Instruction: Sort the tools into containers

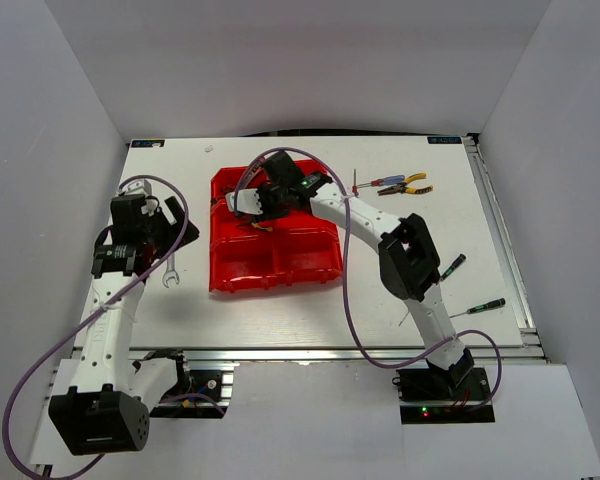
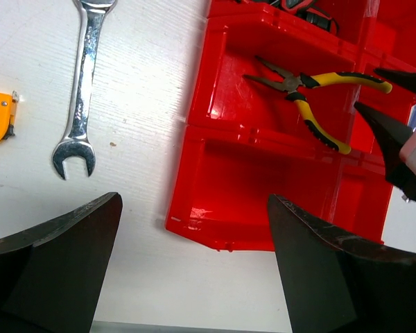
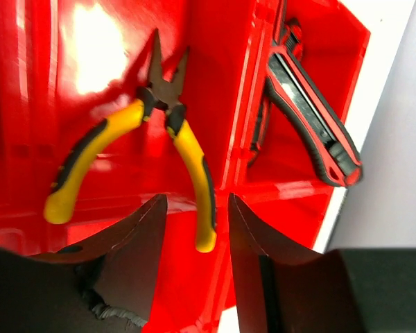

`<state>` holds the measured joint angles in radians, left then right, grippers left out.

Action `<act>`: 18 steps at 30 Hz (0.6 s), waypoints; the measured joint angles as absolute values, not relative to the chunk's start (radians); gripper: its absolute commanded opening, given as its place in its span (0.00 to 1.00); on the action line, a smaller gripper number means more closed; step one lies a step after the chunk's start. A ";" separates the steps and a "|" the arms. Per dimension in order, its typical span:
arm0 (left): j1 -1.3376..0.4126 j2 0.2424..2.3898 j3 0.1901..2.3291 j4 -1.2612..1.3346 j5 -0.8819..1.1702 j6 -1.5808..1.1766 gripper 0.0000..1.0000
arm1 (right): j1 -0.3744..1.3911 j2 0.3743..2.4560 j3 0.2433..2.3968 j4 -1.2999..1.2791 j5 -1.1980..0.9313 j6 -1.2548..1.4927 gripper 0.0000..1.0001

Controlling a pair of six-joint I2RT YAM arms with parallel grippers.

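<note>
Got pliers [image 3: 159,104] and red-black tools [image 3: 305,104] in the bins [image 1: 250,268] (three down). Still on the bench [image 1: 430,280]: wrench [image 2: 84,76], screwdrivers [image 1: 477,307], far pliers [image 1: 413,185]. My right jaws released, left jaws too.

The overhead camera sits high behind the arms [image 1: 412,262] and looks down on the whole white table [image 1: 280,318], far enough off to take in every edge. The left wrist camera hangs low, peering down between its own dark fingers [image 2: 59,258] at the near-left corner of the red bins [image 2: 263,191]. The right wrist camera is closer still, straight above one bin, and both wrist views catch the same yellow-handled pliers [image 3: 165,104]
</note>
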<state>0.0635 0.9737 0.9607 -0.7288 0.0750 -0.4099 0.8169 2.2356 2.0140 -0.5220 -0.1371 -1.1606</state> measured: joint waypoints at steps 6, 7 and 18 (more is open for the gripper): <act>0.064 1.013 0.977 -0.723 0.076 -0.426 0.97 | 0.779 2.233 2.043 -0.566 -0.247 -1.063 0.48; 0.064 1.016 0.977 -0.723 0.076 -0.431 0.97 | 0.762 2.229 2.053 -0.576 -0.275 -1.037 0.48; 0.064 1.048 0.977 -0.668 0.117 -0.498 0.97 | 0.328 2.025 1.963 -0.579 -0.566 -0.643 0.49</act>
